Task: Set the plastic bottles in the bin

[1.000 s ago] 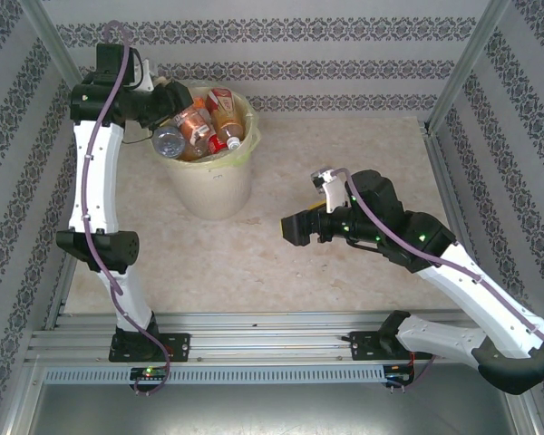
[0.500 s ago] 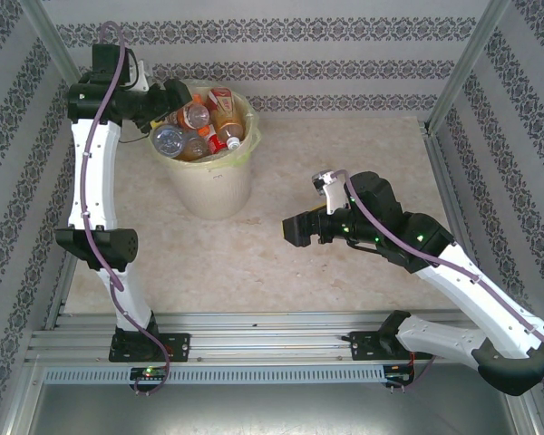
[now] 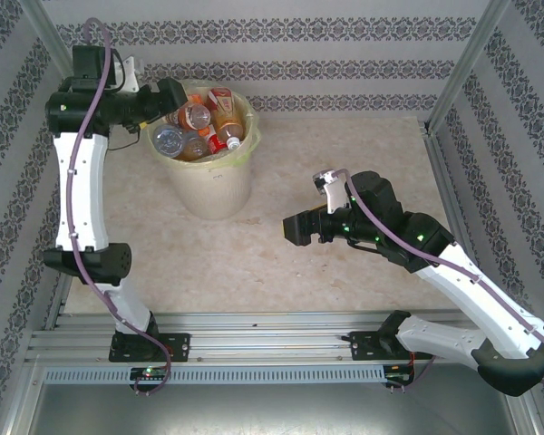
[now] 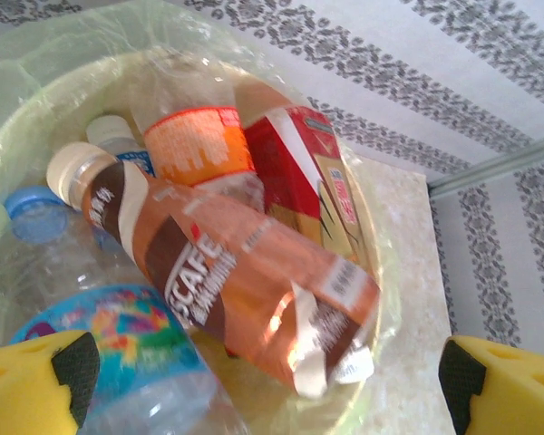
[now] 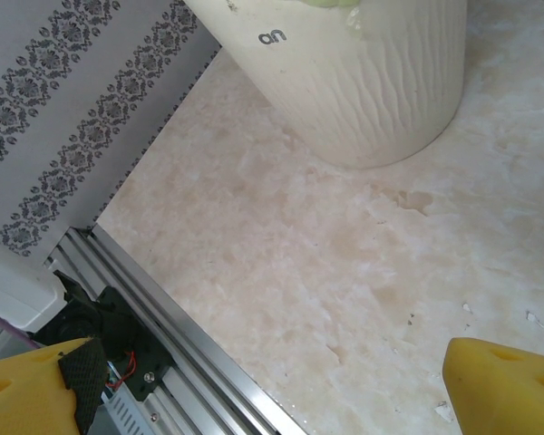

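Damask-striped walls (image 3: 281, 32) enclose a pale, seemingly marble, evenly lit tabletop (image 3: 344, 154).

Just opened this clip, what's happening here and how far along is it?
Two arms are putting plastic bottles into the bin. The bottles lie piled inside it, up to about the rim. The left gripper hovers open and empty over the bin's left edge. The right gripper hangs open and empty above the table, off to the bin's right. The job looks about done.

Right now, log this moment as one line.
left gripper: open, at bin rim | right gripper: open, empty | bottles: in bin
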Tool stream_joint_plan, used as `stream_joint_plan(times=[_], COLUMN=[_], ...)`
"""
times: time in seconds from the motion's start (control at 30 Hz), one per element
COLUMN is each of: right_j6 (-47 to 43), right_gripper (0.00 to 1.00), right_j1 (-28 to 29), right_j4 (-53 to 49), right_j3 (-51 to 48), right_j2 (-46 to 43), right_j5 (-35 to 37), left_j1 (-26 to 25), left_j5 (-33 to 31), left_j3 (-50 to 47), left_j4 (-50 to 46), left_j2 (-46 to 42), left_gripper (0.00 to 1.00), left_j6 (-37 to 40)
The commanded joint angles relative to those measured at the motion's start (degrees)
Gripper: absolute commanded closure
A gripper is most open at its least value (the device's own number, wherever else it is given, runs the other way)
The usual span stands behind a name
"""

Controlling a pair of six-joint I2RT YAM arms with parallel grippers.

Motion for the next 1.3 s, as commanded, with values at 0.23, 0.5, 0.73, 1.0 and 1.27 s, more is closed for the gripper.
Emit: stream_joint_plan(times=[0.23,0.5,0.73,1.0,1.27], right_j6=[1.11,1.4,1.43,1.4,1.15], right_gripper=[0.04,0.04,0.04,0.04,0.04], right_j1=[-0.43,-0.42,-0.46,-0.49,-0.6], right_j4=[1.14,0.58,0.52,0.65,0.26], right_j3=[0.21,0.15,0.22,0.23,0.67], right_j2=[0.2,0.01,0.21,0.51,0.63], right_j5=[-1.19,-0.64,-0.53,-0.6,-0.35], left_j1=[-2.95,-3.11,-3.1,-3.09,-3.08], left_j5=[-2.89,-7.01,-9.86,-3.18,-0.08], left_j3=[-5.5,-2.86,-2.71,-1.41,-0.44], left_j4=[0.29,-0.65,-2.01,0.35,1.97], left_j2=[-1.43,3.38,5.3,3.26,0.53], left_gripper=[0.0,0.0,0.0,0.0,0.0], left_j6=[9.35,10.64,10.43,8.94,6.72])
